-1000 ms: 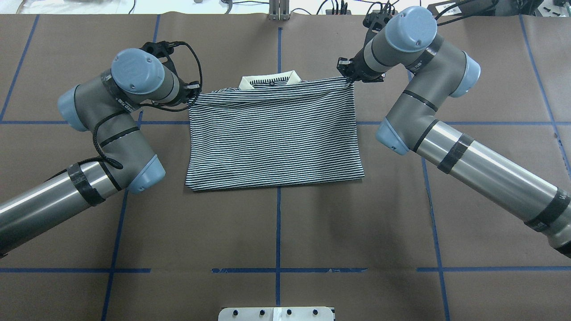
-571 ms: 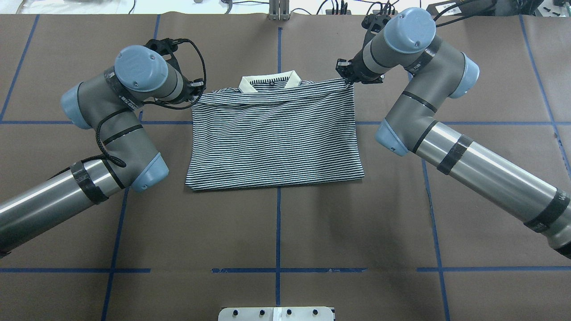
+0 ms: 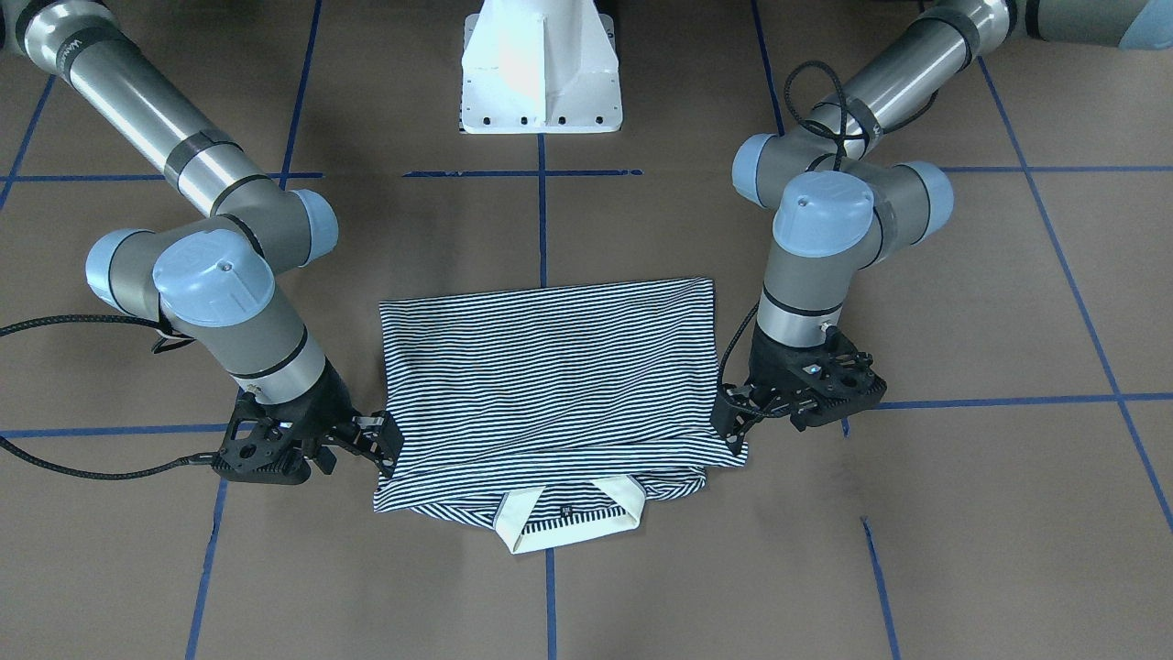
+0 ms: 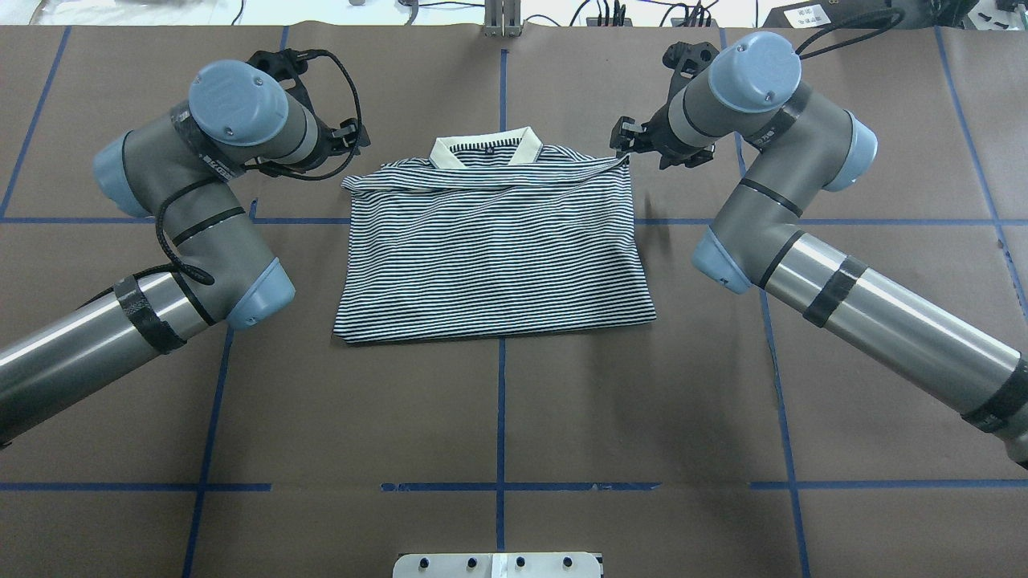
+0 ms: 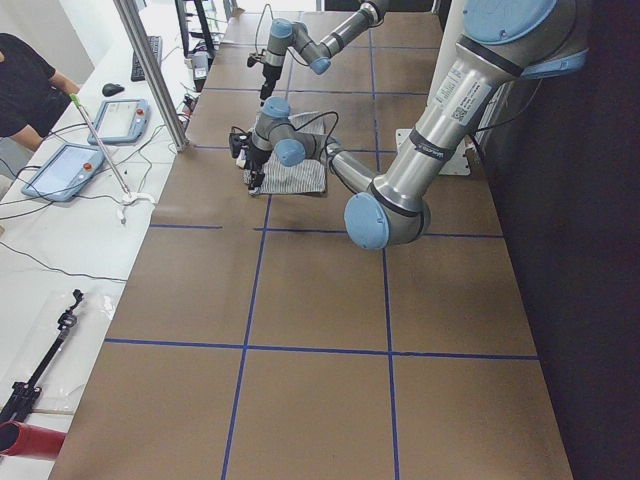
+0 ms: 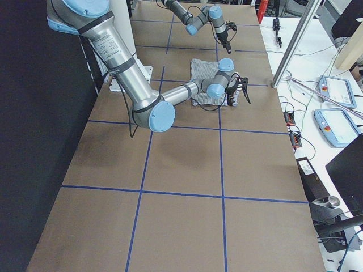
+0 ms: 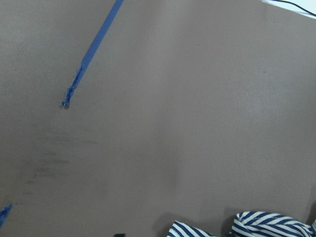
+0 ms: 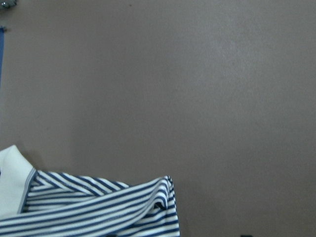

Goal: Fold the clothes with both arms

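Shirt (image 4: 494,249) lies flat on the table (image 4: 498,417), hem folded up just short of the collar (image 4: 485,148). Left claw (image 4: 356,138) and right claw (image 4: 620,138) sit either side of that collar, both spread, empty. Fold looks done; next probably needs fresh grips for a sideways fold.

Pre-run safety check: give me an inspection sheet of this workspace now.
Surface: brown paper-covered table with blue tape grid, flat.
Job's things: navy-and-white striped polo shirt lies folded, white collar showing at far edge.
Clutter: nothing seen.
Grippers: black left gripper and black right gripper look open, beside the shirt's far corners, holding nothing.
Cables: black cable looped along left arm, not on the shirt.
Surroundings: white pedestal base; person and pendant screens at side bench.
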Robot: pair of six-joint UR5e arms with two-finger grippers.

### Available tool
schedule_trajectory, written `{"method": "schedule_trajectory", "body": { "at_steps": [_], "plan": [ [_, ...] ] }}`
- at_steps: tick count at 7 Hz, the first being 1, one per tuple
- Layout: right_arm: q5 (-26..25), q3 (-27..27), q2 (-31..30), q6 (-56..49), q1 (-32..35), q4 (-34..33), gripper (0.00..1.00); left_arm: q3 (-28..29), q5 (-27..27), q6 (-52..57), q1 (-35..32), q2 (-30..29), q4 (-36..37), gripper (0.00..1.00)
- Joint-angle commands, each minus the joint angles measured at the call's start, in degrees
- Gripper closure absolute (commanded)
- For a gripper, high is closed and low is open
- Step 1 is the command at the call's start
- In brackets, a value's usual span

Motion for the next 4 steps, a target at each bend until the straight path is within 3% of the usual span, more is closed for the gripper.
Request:
{"method": "schedule_trajectory", "body": {
  "at_steps": [1, 4],
  "plan": [
    [1.80, 8.58, -6.59, 3.51, -3.23, -1.24, 0.00, -7.08, -3.03, 0.04, -0.46, 0.72, 4.09, 0.00],
    [-0.84, 23.08, -13.39, 5.21, -10.08, -13.51, 0.00, -14.32, -3.13, -0.49, -0.37, 1.60, 8.95, 0.00]
  ]
}}
